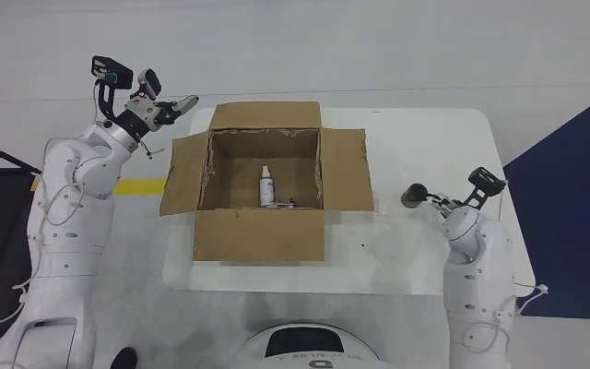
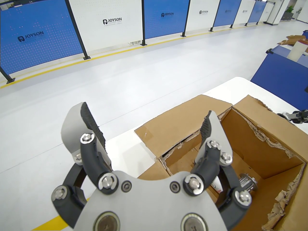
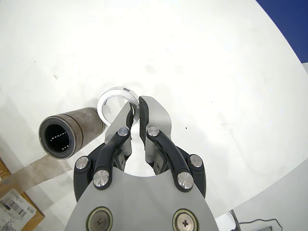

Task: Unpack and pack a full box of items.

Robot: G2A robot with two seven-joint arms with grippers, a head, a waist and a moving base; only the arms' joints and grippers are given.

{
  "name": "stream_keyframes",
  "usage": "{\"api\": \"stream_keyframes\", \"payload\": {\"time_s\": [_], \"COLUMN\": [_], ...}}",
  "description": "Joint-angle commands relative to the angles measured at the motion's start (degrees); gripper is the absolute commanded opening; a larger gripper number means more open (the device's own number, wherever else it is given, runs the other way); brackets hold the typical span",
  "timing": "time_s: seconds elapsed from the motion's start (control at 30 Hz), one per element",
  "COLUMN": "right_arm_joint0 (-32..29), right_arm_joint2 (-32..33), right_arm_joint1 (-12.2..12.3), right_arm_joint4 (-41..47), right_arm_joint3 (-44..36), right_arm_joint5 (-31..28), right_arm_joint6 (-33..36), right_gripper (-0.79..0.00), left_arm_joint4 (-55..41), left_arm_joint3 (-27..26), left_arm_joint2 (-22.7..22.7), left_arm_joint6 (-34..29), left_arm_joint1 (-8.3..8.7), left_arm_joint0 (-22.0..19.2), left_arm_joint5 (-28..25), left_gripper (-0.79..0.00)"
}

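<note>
White table (image 3: 192,49), right hand (image 3: 137,108) pinching metal ring (image 3: 115,89), left hand (image 2: 146,111) spread wide

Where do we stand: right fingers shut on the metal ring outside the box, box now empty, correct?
Not empty: the top view shows a white bottle and a small metal part in the box. The right fingers are shut on the metal ring outside the box.
</note>
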Motion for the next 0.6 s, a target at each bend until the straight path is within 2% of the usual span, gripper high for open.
{"api": "stream_keyframes", "payload": {"time_s": [0.0,0.1,0.13,0.17,0.33,0.43,0.5,0.57], "right_arm_joint0": [0.8,1.8,2.1,2.2,2.1,1.8,0.7,-1.1], "right_arm_joint2": [-0.4,-0.8,-0.9,-1.1,-1.8,-2.1,-1.9,-2.3], "right_arm_joint1": [0.1,0.2,0.2,0.2,0.1,0.1,-0.1,-0.3], "right_arm_joint4": [-1.5,-3.4,-3.8,-3.9,-5.0,-4.7,-2.5,0.1], "right_arm_joint3": [1.0,2.1,2.2,2.3,1.9,-0.4,-4.8,-9.6], "right_arm_joint5": [0.2,0.9,1.0,1.0,1.0,0.9,1.3,1.1], "right_arm_joint6": [1.7,3.9,4.3,4.6,6.5,6.3,3.6,0.2], "right_gripper": [-0.785,-0.763,-0.733,-0.665,-0.551,-0.542,-0.563,-0.539], "left_arm_joint4": [0.0,0.0,0.0,0.0,0.0,0.0,0.0,0.0], "left_arm_joint3": [0.0,0.0,0.0,0.0,0.0,0.0,0.0,0.0], "left_arm_joint2": [0.0,0.0,0.0,0.0,0.0,0.0,0.0,0.0], "left_arm_joint6": [0.0,0.0,0.0,0.0,0.0,0.0,0.0,0.0], "left_arm_joint1": [0.0,0.0,0.0,0.0,0.0,0.0,0.0,0.0], "left_arm_joint0": [0.0,0.0,0.0,0.0,0.0,0.0,0.0,0.0], "left_arm_joint5": [0.0,0.0,0.0,0.0,0.0,0.0,0.0,0.0], "left_gripper": [0.0,0.0,0.0,0.0,0.0,0.0,0.0,0.0]}}
